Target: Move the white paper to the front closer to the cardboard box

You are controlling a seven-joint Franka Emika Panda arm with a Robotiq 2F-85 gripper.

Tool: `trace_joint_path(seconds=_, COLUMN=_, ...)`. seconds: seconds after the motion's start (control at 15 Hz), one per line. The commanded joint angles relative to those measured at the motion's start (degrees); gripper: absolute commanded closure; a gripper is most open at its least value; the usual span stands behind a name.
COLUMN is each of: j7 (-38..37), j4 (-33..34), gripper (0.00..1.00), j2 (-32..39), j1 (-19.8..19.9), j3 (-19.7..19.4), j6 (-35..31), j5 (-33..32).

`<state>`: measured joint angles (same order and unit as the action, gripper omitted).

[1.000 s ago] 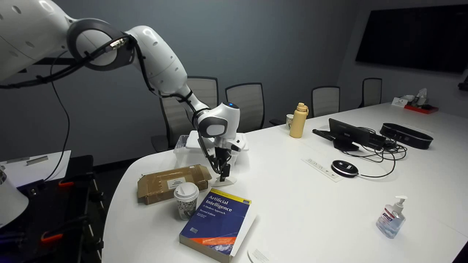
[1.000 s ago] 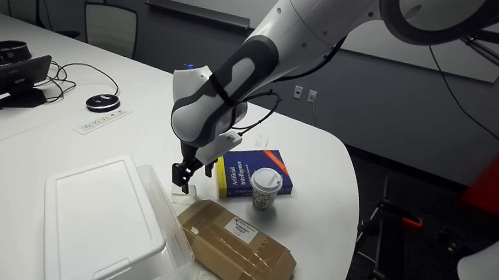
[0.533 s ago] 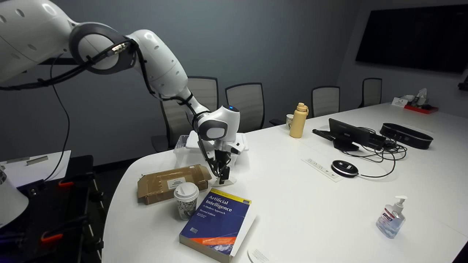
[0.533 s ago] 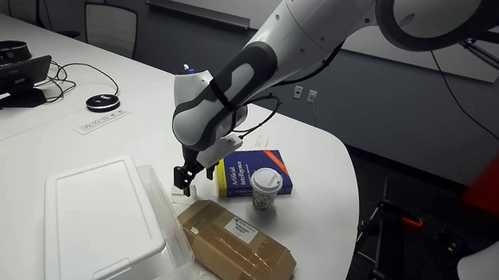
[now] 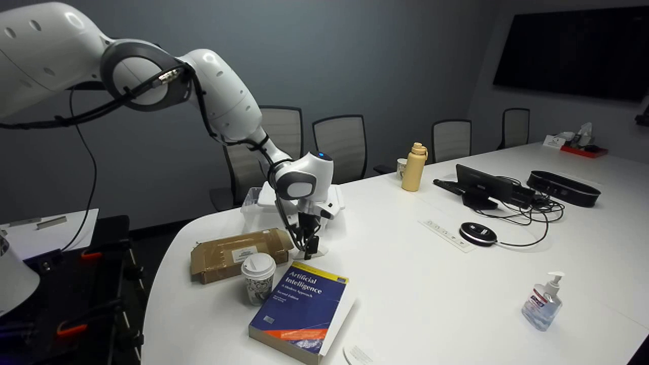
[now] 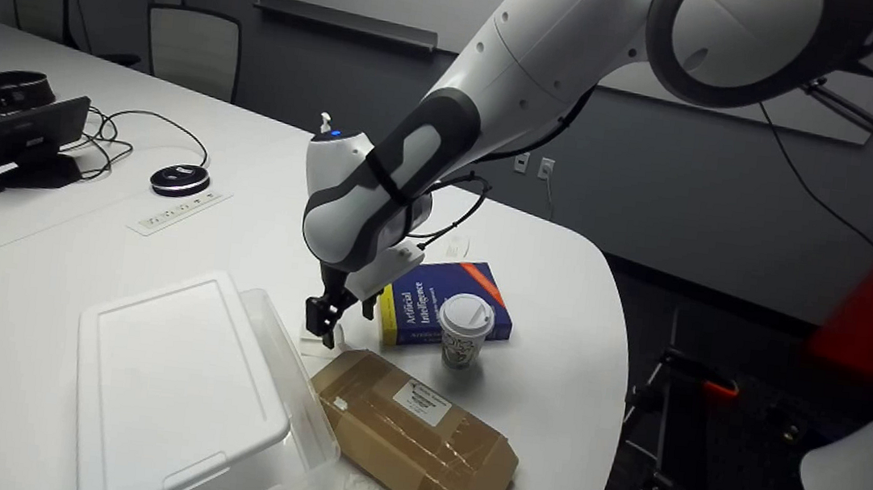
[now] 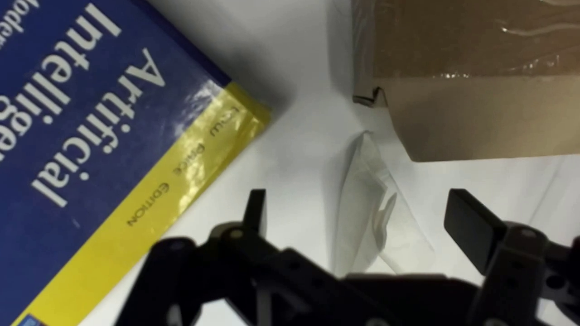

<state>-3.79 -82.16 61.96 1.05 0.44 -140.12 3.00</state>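
The hand (image 7: pixel 361 215) is spread over the white paper (image 7: pixel 377 219), inward of the cardboard box (image 7: pixel 476 86) from the rounded edge of the surface (image 5: pixel 405 284); best lower straight, pinch its fold lightly and draw it edgeward.

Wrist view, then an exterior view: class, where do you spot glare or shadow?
Wrist view: the blue book shines along its yellow strip, the cardboard box glints, soft shadow falls beside the book and left of the white paper. In an exterior view: the robot arm has bright highlights.
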Motion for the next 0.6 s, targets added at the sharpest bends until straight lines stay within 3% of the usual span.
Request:
trace_joint_path(seconds=0.0, j7=0.19, j4=2.78, gripper=0.00, j2=1.40, j1=0.03, j3=0.29, j6=0.97, j5=0.49)
trace_joint_path(seconds=0.27, j7=0.06, j4=4.35, gripper=0.00, j2=2.26, j1=-0.03, j3=0.22, j6=1.11, j5=0.47)
trace_joint_path(seconds=0.4, j7=0.33, j4=4.82, gripper=0.26, j2=2.58, j1=0.01, j3=0.29, j6=1.10, j5=0.39)
trace_joint_path(seconds=0.53, j7=0.45, j4=4.98, gripper=0.41, j2=2.79, j1=0.04, j3=0.32, j6=0.96, j5=0.37)
